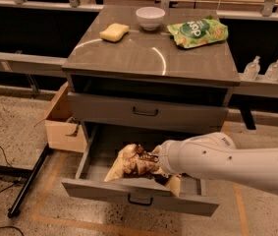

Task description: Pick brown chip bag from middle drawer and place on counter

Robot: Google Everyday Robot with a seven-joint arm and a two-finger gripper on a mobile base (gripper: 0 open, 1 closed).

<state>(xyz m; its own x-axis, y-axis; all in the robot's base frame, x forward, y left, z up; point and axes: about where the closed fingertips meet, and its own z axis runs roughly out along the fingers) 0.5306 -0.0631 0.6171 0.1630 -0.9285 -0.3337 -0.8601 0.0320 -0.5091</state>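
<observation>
Crinkly brown foil with tan edges: the chip bag sits in the open middle drawer, near its front; the gripper is against its right side, holding or not I cannot tell; the bag is probably light, soft and slippery; better to pinch a crumpled fold gently.

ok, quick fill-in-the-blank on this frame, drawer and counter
1. The middle drawer is pulled ____.
2. The gripper is at the brown chip bag, inside the ____.
3. On the counter, a white ____ stands between the yellow sponge and the green chip bag.
Missing: open; drawer; bowl.
</observation>
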